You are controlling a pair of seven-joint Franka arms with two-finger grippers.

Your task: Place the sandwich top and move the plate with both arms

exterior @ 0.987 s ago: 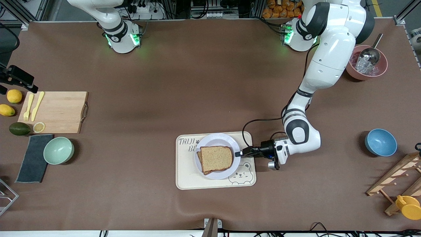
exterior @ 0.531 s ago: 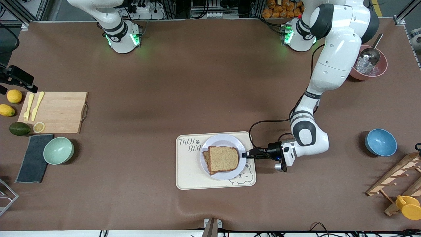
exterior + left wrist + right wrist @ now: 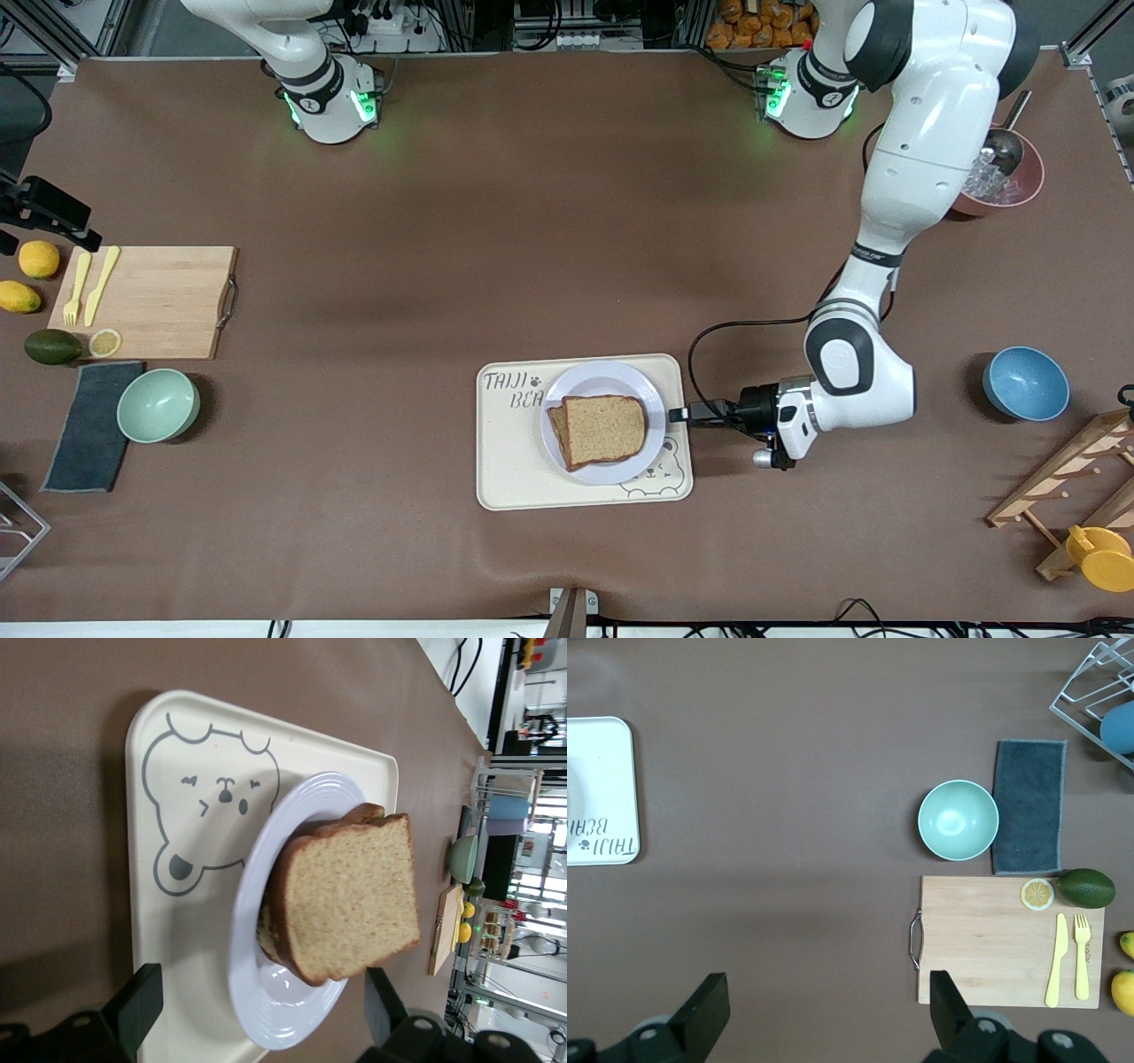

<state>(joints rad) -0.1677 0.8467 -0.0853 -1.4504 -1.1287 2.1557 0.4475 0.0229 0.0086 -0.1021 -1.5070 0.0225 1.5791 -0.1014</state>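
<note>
The black fingers [image 3: 142, 1005] of the left gripper [image 3: 680, 414] are spread wide and nothing is held between them; they are seen low over the edge of the rectangular cream tray with a bear drawing [image 3: 505, 470], just beside the rim of the small round pale lavender-white plate [image 3: 580, 377] and apart from it. In the left wrist view the plate rim [image 3: 257, 992] is framed by the two fingers with a clear gap on each side. The plain light-brown wholemeal bread slice with a darker crust [image 3: 604, 430] is laid on top of another slice, whose edge is seen under it, and both are carried by the plate, which rests on the tray toward the left arm's end of it. The bear drawing [image 3: 208, 819] is left only partly uncovered next to the plate.

The fingers [image 3: 704, 1010] of the right gripper [image 3: 824, 1014] are likewise held wide apart and empty. This gripper is raised high over bare brown table, and its arm is waiting. Under it a pale green bowl [image 3: 959, 819], a dark grey cloth [image 3: 1028, 806] and a wooden cutting board [image 3: 992, 939] with a yellow knife [image 3: 1055, 958] and fork [image 3: 1082, 955] are seen.
</note>
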